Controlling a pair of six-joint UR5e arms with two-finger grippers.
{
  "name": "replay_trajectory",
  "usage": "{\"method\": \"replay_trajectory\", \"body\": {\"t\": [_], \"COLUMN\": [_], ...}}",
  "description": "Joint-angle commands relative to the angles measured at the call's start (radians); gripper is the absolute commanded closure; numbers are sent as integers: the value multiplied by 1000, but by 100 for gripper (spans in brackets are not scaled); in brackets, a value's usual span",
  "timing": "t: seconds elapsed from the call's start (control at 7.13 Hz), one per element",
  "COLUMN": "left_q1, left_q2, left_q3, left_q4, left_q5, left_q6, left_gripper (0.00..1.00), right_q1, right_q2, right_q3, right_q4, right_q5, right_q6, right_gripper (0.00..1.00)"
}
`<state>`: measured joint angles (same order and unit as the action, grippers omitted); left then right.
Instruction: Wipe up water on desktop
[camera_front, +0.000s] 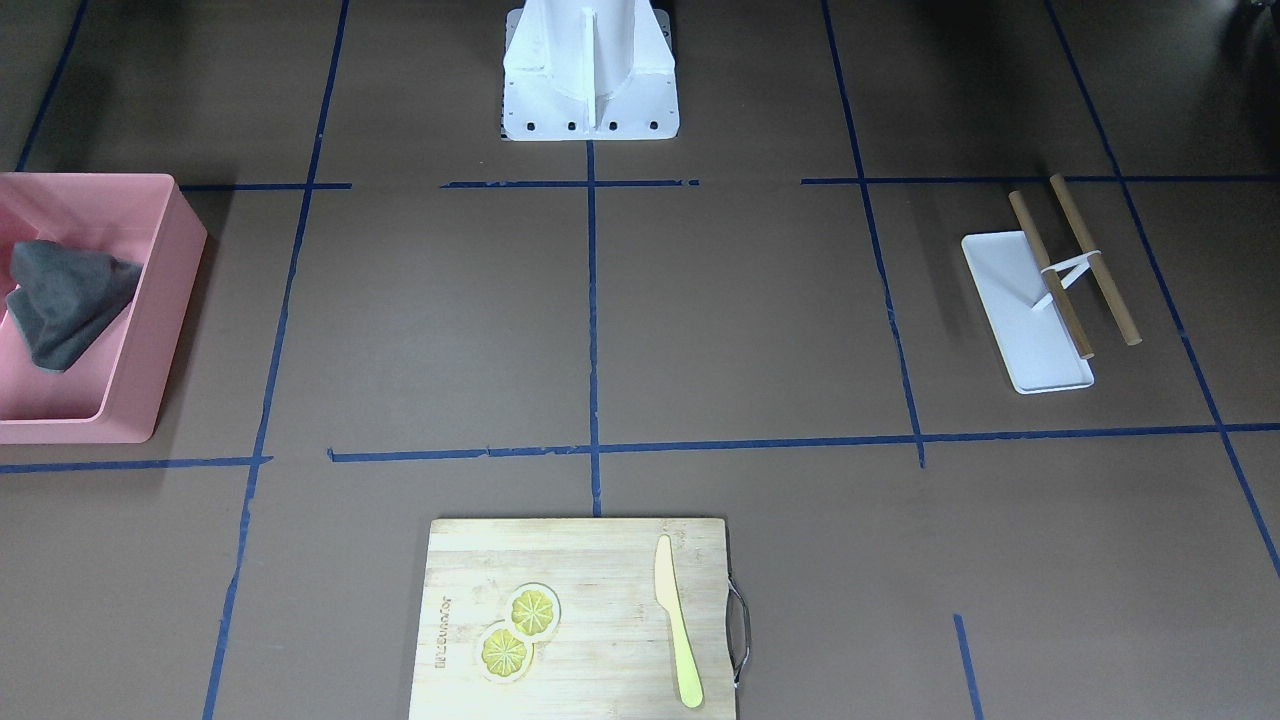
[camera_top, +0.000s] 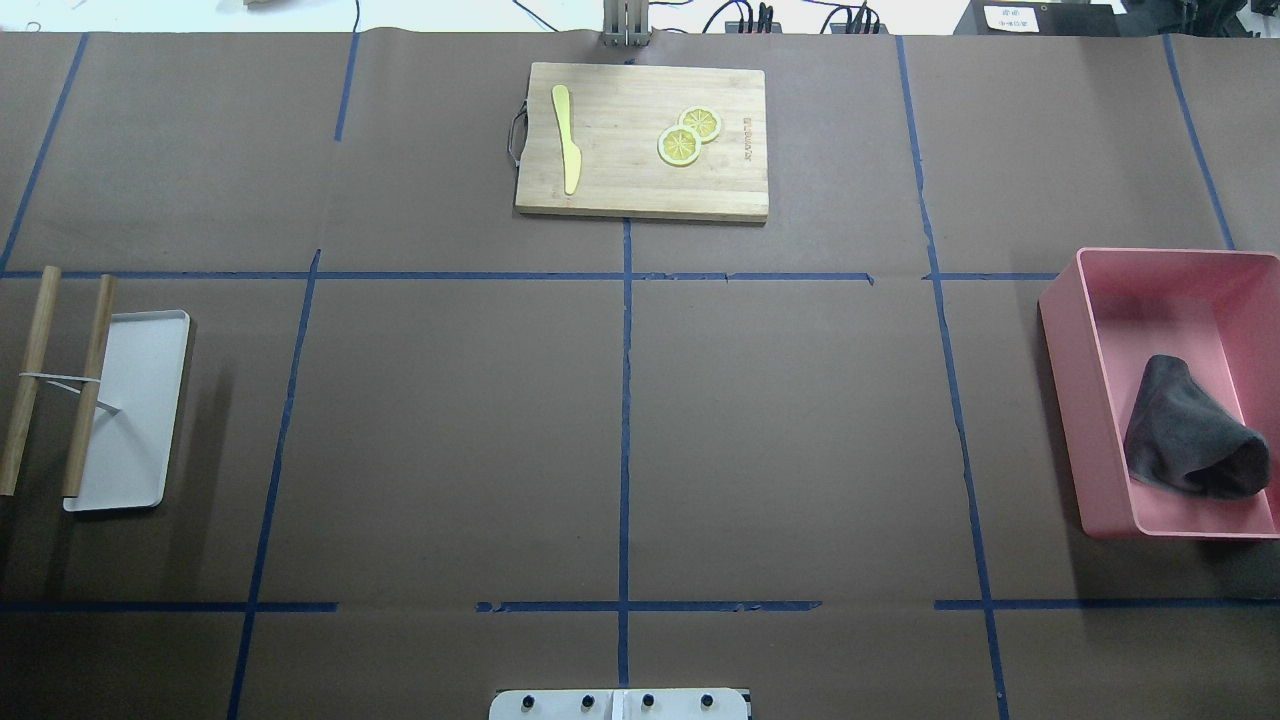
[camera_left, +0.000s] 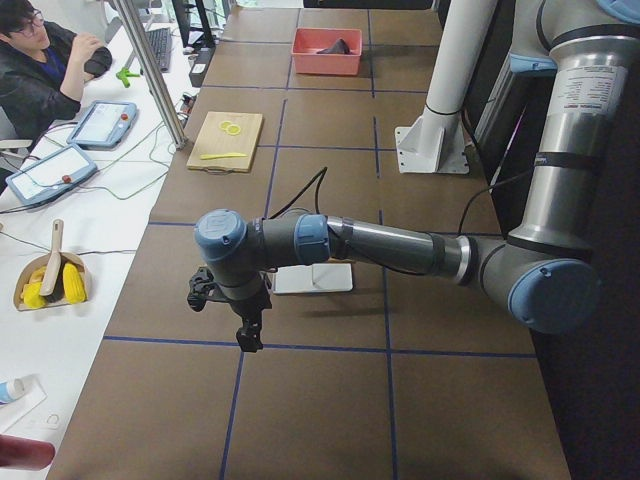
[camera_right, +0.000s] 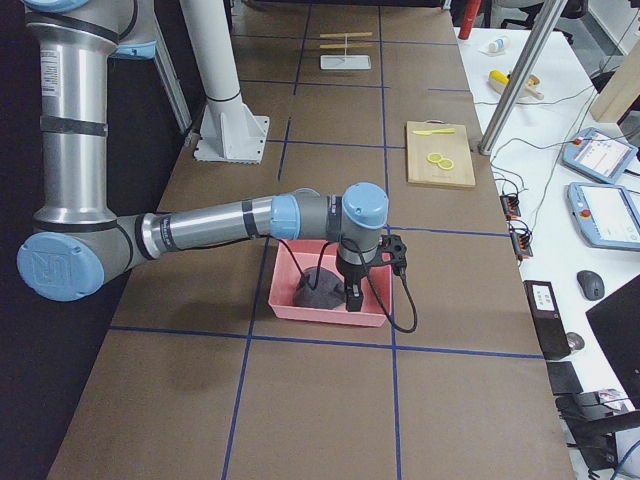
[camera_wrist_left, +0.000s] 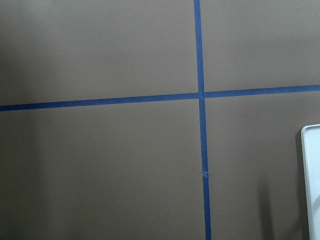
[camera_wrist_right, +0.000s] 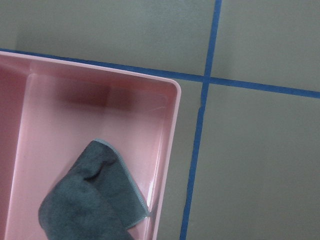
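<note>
1. Reading the overhead view with the robot's white base (camera_top: 620, 705) at 6 o'clock, we see the brown bench (camera_top: 450, 430) fill the frame from edge to edge, crossed by blue tape lines (camera_top: 625, 400) in a grid.
2. At 9 o'clock a white tray (camera_top: 145, 440) lies flat on the bench. Two wooden rods (camera_top: 29, 380), joined by a thin white crosspiece, run along its outer long side. From above, one of them overlaps the tray's edge.
3. The left hand (camera_left: 247, 340) hangs pointing down over bare bench near that tray. We see it only from the side, so we cannot tell how wide it stands. Its wrist camera shows a tape crossing, with the tray's corner at 4 o'clock.
4. At 12 o'clock a bamboo cutting board (camera_top: 640, 170) sits by the far edge. It carries a yellow knife (camera_top: 567, 140) toward its 9 o'clock side and two overlapping lemon slices (camera_top: 680, 146) toward 3 o'clock.
5. At 3 o'clock a pink bin (camera_top: 1080, 420) stands on the bench, with a crumpled grey cloth (camera_top: 1190, 440) inside toward its 5 o'clock corner.
6. The right hand (camera_right: 352, 300) hangs pointing down over the bin, well above the cloth. It does not touch the cloth, but we cannot tell how wide it stands. Its wrist camera shows the bin's corner, with the cloth at 7 o'clock.
</note>
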<state>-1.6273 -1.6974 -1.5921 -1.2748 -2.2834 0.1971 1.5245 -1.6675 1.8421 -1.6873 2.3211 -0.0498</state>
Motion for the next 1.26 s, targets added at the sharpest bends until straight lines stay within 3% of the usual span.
{"method": "replay_trajectory", "body": {"t": [0.0, 0.56, 1.12], "left_q1": [-2, 0, 0], "left_q2": [7, 4, 62], "left_q3": [68, 113, 115], "left_q4": [-73, -87, -223], "left_q5": [-5, -10, -67], "left_q6": [-1, -4, -42], "left_gripper": [0, 0, 0], "right_q1": [45, 69, 69], "right_q2": [-26, -55, -70], "right_q3": [0, -10, -11], "right_q4": [64, 64, 64], "right_q5": [7, 80, 78], "right_q6": [85, 163, 162], "right_gripper": [0, 0, 0]}}
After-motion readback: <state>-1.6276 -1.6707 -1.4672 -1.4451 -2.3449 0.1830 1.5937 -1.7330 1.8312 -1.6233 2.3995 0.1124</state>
